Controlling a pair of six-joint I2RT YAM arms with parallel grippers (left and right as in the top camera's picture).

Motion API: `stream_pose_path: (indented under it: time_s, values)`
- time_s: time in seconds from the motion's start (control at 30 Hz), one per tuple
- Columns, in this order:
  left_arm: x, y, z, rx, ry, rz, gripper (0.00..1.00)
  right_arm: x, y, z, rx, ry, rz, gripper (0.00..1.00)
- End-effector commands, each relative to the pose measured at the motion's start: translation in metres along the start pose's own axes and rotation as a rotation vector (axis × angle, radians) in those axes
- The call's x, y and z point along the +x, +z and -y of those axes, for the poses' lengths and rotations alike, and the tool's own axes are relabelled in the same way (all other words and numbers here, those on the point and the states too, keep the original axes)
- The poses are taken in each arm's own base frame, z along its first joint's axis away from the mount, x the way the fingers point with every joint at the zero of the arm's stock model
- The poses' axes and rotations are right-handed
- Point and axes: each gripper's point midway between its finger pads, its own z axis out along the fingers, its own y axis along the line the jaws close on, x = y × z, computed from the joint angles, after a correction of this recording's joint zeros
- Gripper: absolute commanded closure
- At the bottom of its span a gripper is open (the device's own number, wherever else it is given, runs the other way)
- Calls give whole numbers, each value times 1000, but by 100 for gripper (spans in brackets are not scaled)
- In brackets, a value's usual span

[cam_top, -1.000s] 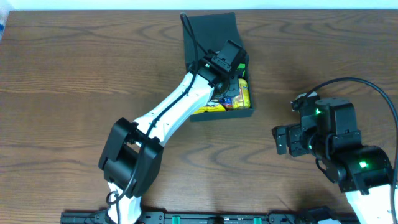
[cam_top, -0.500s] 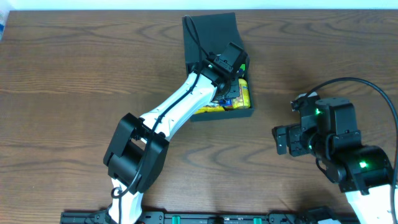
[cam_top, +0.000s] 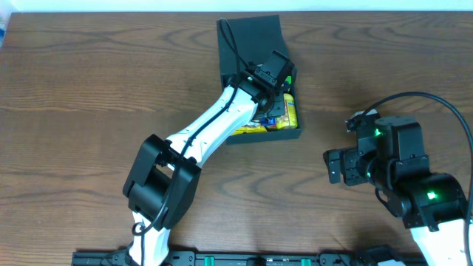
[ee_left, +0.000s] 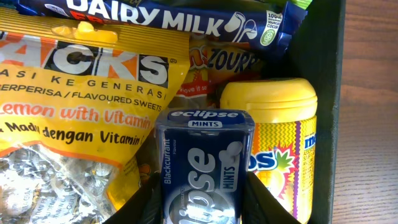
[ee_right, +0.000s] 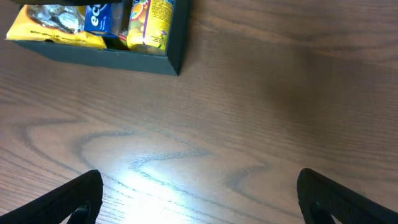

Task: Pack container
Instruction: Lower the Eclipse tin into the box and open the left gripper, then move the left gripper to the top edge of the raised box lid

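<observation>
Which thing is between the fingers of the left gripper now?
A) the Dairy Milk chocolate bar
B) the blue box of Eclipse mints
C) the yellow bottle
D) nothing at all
B: in the left wrist view the left gripper is closed on the blue mints box, with one finger at each side of it, over the open container.

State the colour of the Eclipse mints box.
The mints box is dark blue with white lettering; left wrist view shows it best.
</observation>
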Motion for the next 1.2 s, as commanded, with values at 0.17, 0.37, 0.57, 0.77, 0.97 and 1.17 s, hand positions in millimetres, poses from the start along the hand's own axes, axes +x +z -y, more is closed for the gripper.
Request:
stream_pose_path:
  time_s: [0.17,0.37,0.57,0.77,0.97,1.17]
  values:
    - [-6,-2,6,5,-4,16,60,-1,-2,0,-4,19,8,1]
    - [-6,-2,6,5,-4,15,52,-1,-2,0,-4,19,8,1]
    - [-5,-3,6,4,-4,13,53,-1,-2,0,-4,19,8,1]
    - [-9,-26,16,65,2,32,53,-1,-2,0,-4,19,8,1]
    - [-23,-85,26,135,64,127,45,-1,-2,0,-4,19,8,1]
    - [-44,-167,10,204,34,268,9,-1,-2,0,-4,19,8,1]
